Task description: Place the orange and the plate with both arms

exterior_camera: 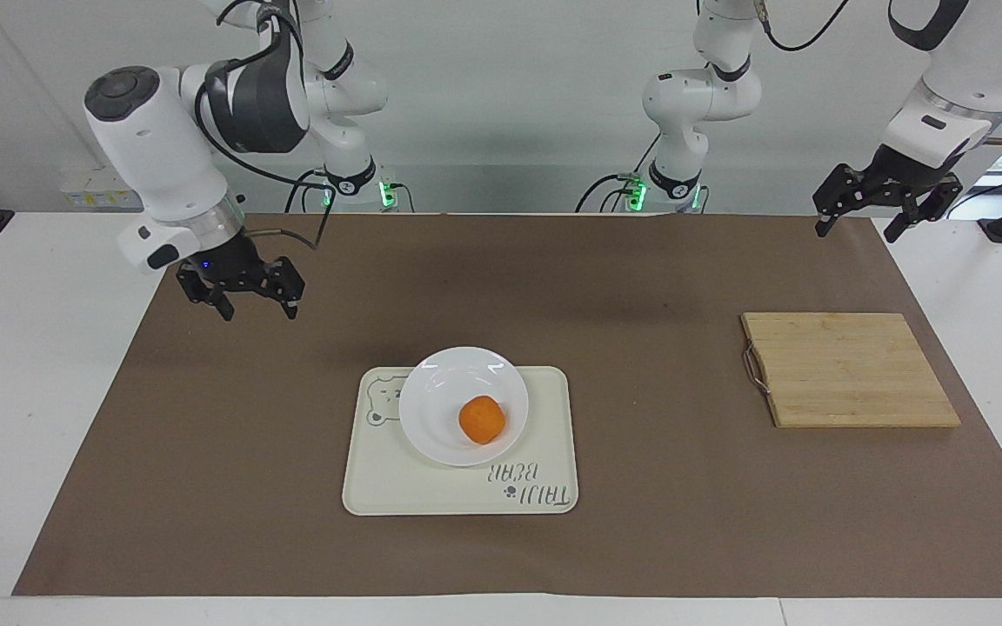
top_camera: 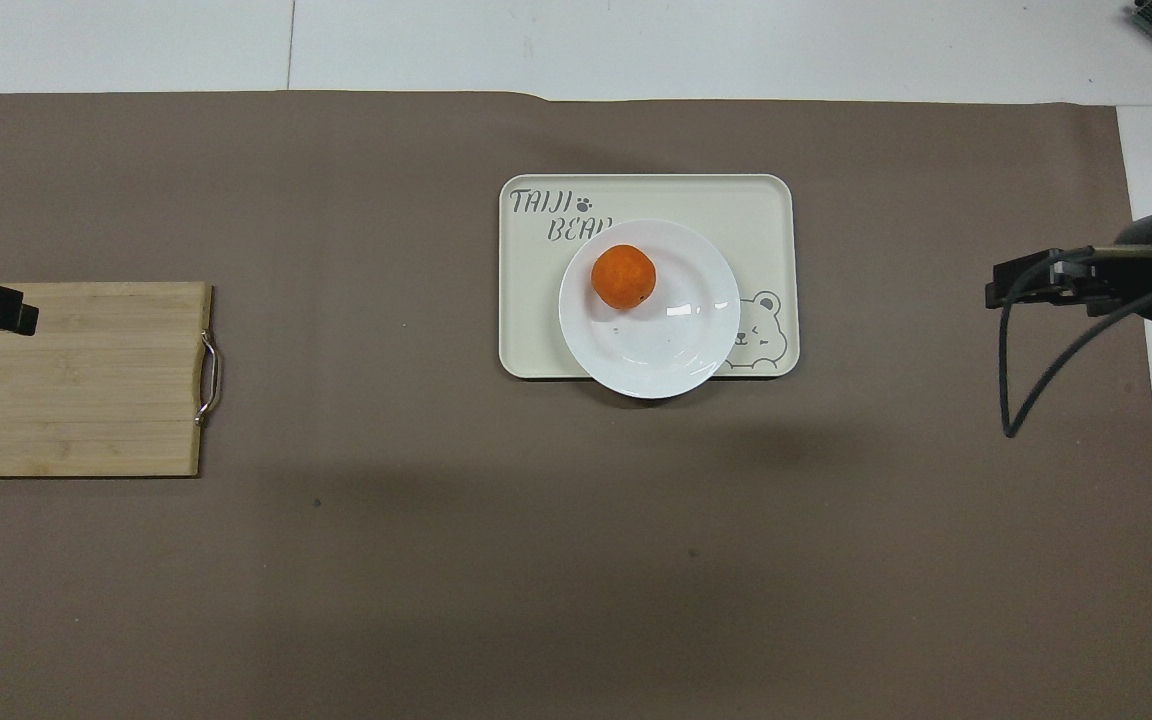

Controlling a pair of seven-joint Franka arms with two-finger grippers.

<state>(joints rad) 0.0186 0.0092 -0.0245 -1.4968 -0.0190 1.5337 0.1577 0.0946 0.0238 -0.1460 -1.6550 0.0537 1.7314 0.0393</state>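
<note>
We see the small round bright orange [exterior_camera: 481, 418] sitting in the shiny white plate [exterior_camera: 431, 396] on the cream tray [exterior_camera: 397, 487], both our claws [exterior_camera: 239, 289] [exterior_camera: 885, 205] wide open and empty, and we think the slippery, breakable plate wants lifting by its rim.

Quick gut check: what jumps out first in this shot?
The orange sitting on the white plate, which rests on the cream bear tray mid-table. Next, the wooden cutting board toward the left arm's end. Both grippers hang open and empty: the right gripper over the brown mat, the left gripper over the cutting board.
</note>
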